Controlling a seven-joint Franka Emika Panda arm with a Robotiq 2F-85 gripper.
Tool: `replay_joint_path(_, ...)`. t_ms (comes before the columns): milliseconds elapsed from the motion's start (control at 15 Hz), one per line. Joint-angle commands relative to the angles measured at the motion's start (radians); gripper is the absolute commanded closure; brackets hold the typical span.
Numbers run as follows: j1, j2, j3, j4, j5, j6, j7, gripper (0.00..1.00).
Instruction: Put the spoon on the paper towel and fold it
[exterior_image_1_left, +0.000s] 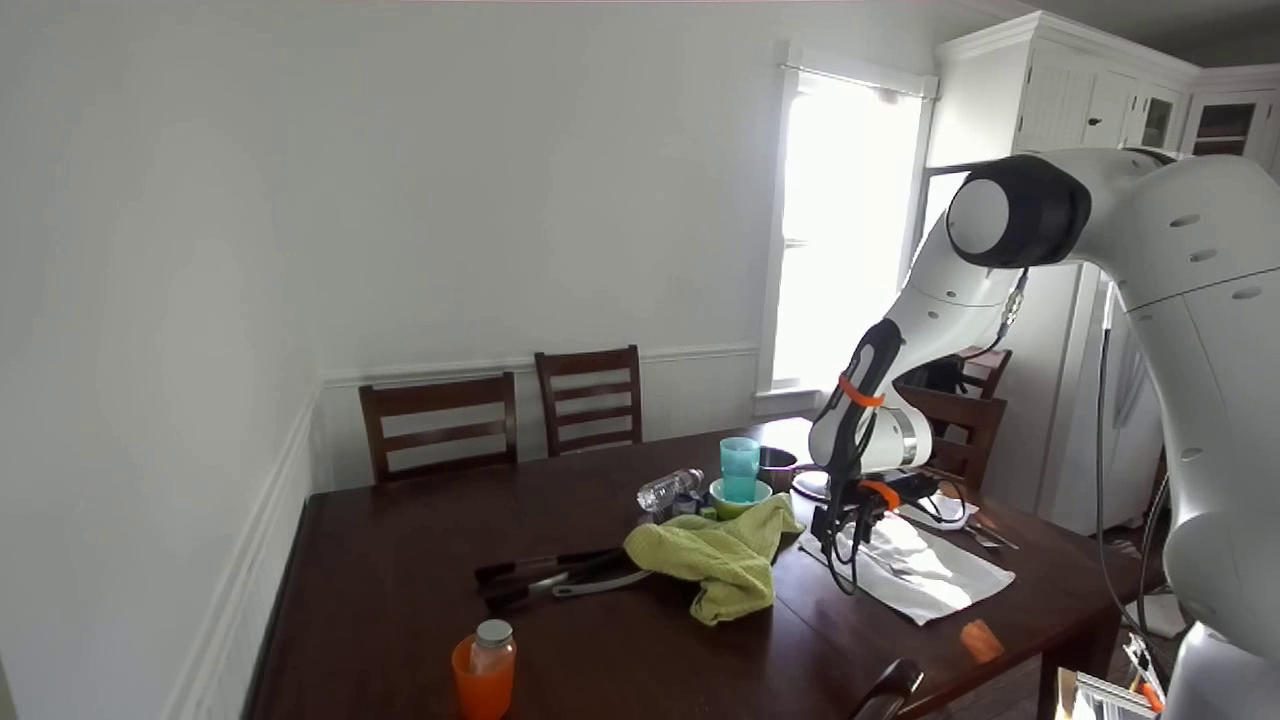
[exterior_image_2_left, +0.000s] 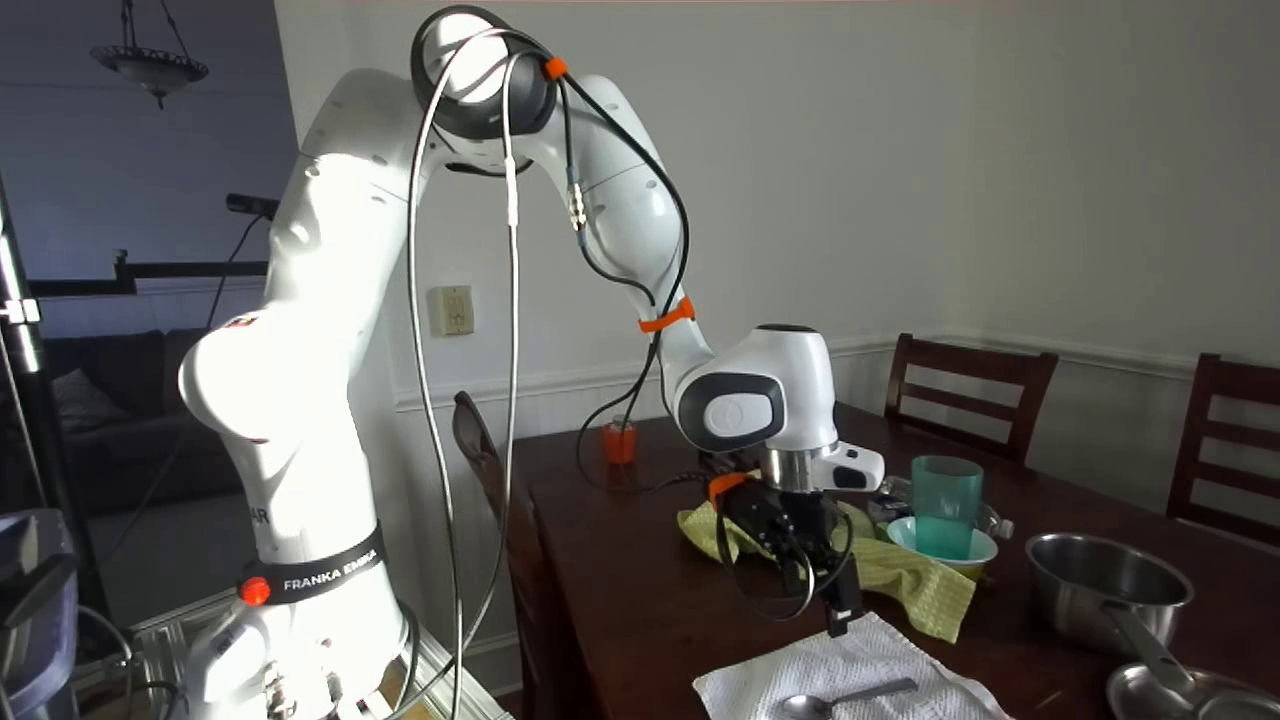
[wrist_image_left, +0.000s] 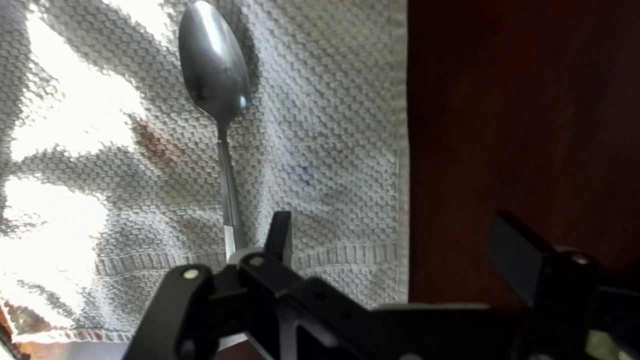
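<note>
In wrist view, shows spoon (wrist_image_left: 222, 107) lying on textured white cloth towel (wrist_image_left: 340, 125), laid out open, rumpled, on dark counter (wrist_image_left: 500, 120). Seems about halfway through task: done with placing spoon — yet to fold towel over it. Shows gripper (wrist_image_left: 393, 232) spread wide, holding nothing — with one finger above towel near spoon handle, opposite finger beyond towel edge, above counter. Not touching. Probably calls for pinching that edge next.

Both exterior views show me the surface (exterior_image_1_left: 400, 560) and arm (exterior_image_2_left: 620, 215) from well back, facing the walls (exterior_image_1_left: 550, 200); my wrist view looks down, close over the spoon (wrist_image_left: 215, 75).
</note>
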Motion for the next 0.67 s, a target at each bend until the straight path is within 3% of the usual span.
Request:
replay_joint_path(0,0.018,0.070,-0.010,0.054,0.019,0.020,0.041,0.00)
replay_joint_path(600,-0.016,0.181,0.020,0.155,0.066,0.158,0.108,0.00)
